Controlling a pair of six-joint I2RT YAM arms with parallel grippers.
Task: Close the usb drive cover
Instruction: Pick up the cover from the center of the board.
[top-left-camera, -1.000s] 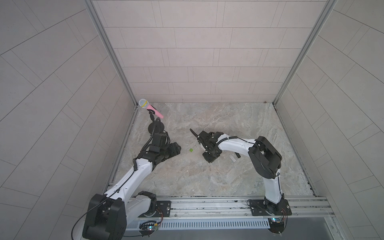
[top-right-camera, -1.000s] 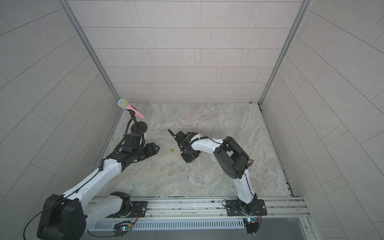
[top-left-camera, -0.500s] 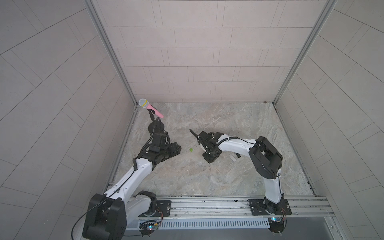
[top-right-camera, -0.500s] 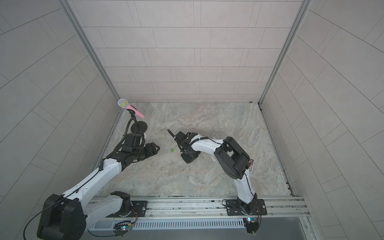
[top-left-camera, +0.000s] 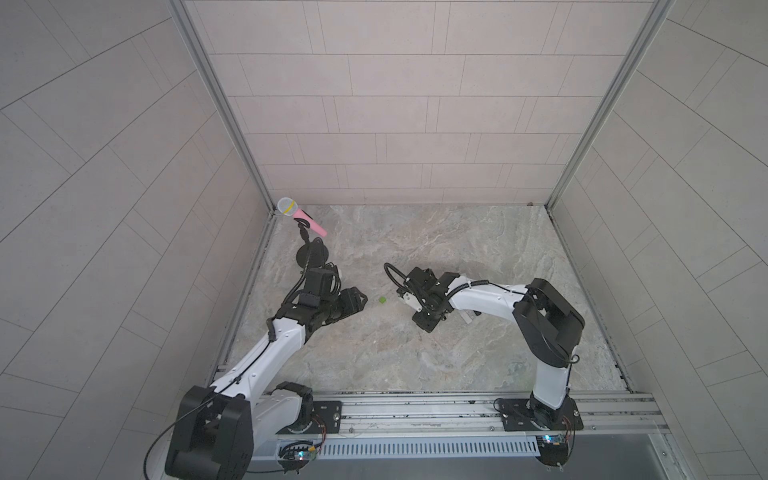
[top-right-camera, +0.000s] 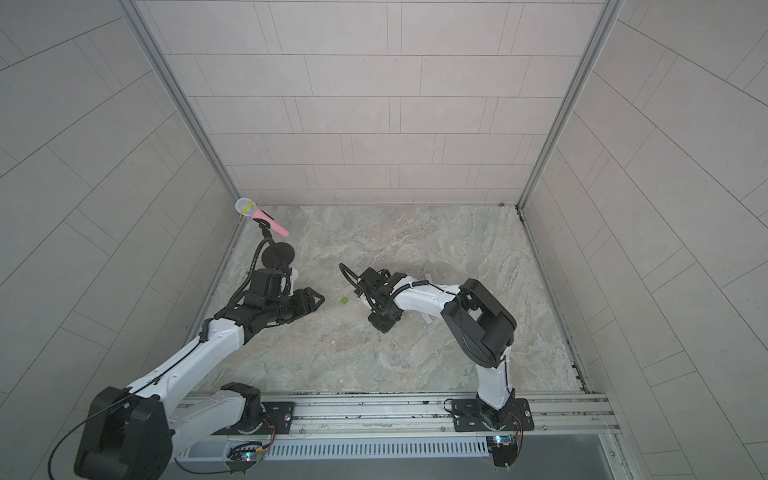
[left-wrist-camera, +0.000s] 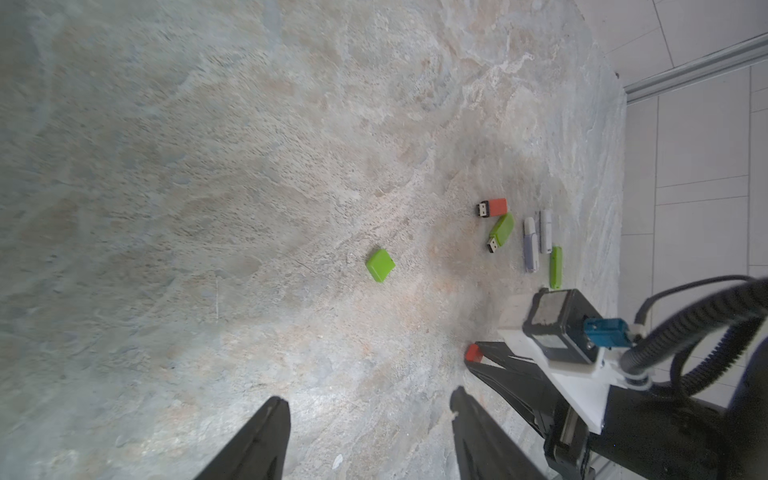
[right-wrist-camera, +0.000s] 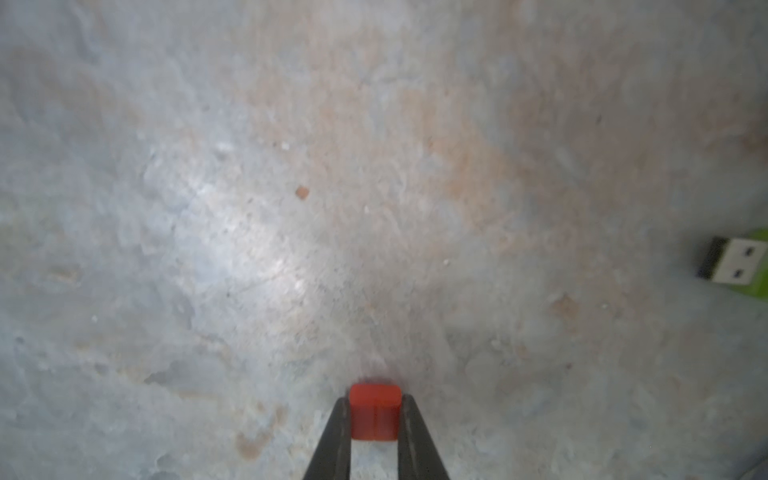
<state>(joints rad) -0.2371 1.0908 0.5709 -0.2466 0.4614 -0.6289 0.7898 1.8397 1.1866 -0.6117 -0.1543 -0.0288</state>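
Right pincer (right-wrist-camera: 375, 401): jaws drawn narrow onto the red cap, one finger pressed against each of its opposite sides. In both top views the pincer points steeply down at the worktop.
Red cap (right-wrist-camera: 375, 411): a small blocky piece held at the very fingertips of the right pincer. It is close to the surface, but whether it touches cannot be told.
Red USB drive (left-wrist-camera: 492, 207): lies flat on the worktop with its metal plug bare, well apart from the red cap.
Green USB drive (left-wrist-camera: 500, 232): lies just beside the red USB drive at a slant, plug also bare. Its plug end shows at the edge of the right wrist view.
Green cap (left-wrist-camera: 380, 265): lies loose and alone on the worktop, apart from the green USB drive. In both top views it sits between the two arms.
Pale drives (left-wrist-camera: 530, 245): two lie side by side near the green USB drive, with no plug showing.
Capped green drive (left-wrist-camera: 555, 268): lies next to the pale drives, on the side away from the open drives, no plug showing.
Left pincer (left-wrist-camera: 365, 401): jaws stand wide with nothing between them. It is well above the worktop and aimed towards the green cap, short of it.
Worktop (top-left-camera: 415, 357): marbled grey-and-tan surface enclosed by tiled walls.
Microphone (top-left-camera: 301, 216): pink body and silver head on a black stand, at the far corner beyond the left arm.
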